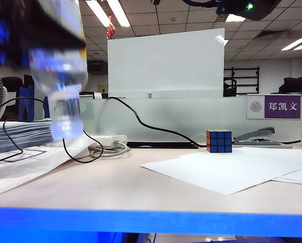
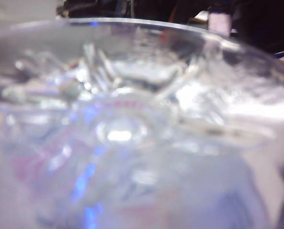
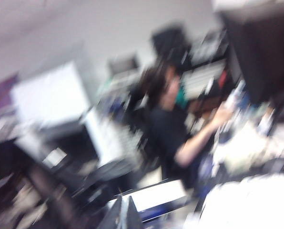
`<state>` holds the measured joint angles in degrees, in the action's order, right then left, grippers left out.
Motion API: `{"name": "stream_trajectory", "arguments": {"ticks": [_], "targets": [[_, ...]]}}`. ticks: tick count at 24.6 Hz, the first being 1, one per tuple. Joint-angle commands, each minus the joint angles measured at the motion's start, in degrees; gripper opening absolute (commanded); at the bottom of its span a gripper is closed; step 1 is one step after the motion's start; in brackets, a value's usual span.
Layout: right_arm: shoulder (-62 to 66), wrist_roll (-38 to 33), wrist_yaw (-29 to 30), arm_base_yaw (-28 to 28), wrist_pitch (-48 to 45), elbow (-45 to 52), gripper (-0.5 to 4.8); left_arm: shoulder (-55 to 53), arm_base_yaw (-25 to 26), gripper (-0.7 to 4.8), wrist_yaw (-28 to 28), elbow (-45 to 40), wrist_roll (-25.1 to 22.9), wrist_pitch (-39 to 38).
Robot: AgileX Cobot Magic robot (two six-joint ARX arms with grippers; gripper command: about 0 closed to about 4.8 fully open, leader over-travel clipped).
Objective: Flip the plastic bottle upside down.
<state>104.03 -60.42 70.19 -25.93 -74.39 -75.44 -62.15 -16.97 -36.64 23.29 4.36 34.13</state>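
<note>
Seemingly empty plastic bottle [image 1: 60, 86], inverted.

Clear glossy plastic bottle [image 1: 62, 96], matt paper sheet [image 1: 232, 169]

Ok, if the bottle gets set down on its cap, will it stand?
Probably tippy: the bottle hangs cap-down from the left gripper, upper left, and the cap is narrower than the body. It looks clear and empty, so likely light, with walls that may dent. The right gripper, shut, faces the room.

Bottle [image 1: 60, 76] left, cube [image 1: 219, 141] right on table [image 1: 115, 187].
</note>
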Motion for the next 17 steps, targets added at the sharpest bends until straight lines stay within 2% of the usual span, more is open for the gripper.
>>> {"name": "stream_trajectory", "arguments": {"ticks": [1,4,7,9,10,11,14,17], "targets": [[-0.5,-0.2,5.4,2.3,2.2,0.7,-0.10,-6.4,0.2,-0.06,0.4,0.3,3.2,11.0],[-0.5,0.9,4.9,8.2,2.8,1.2,-0.09,-7.4,0.2,-0.06,0.5,0.4,4.2,16.4],[-0.5,4.3,6.7,14.3,6.2,1.4,-0.10,-7.4,0.4,-0.06,0.5,2.6,5.2,14.6],[-0.5,9.8,6.7,18.0,10.0,3.4,-0.09,-7.5,0.4,-0.06,0.9,5.9,4.8,10.8],[-0.5,15.6,6.2,19.6,12.5,5.1,-0.09,-7.5,0.4,-0.06,0.9,7.4,4.6,9.9],[-0.5,18.3,5.7,20.4,13.6,5.8,-0.09,-7.5,0.4,-0.06,0.9,8.2,4.6,9.8],[-0.5,30.7,9.0,22.4,14.1,8.9,-0.09,-7.5,0.4,-0.06,0.9,10.9,3.9,7.0],[-0.5,34.7,8.9,21.9,16.3,9.7,-0.10,-7.5,0.4,-0.06,3.1,12.3,1.5,3.9]]}}
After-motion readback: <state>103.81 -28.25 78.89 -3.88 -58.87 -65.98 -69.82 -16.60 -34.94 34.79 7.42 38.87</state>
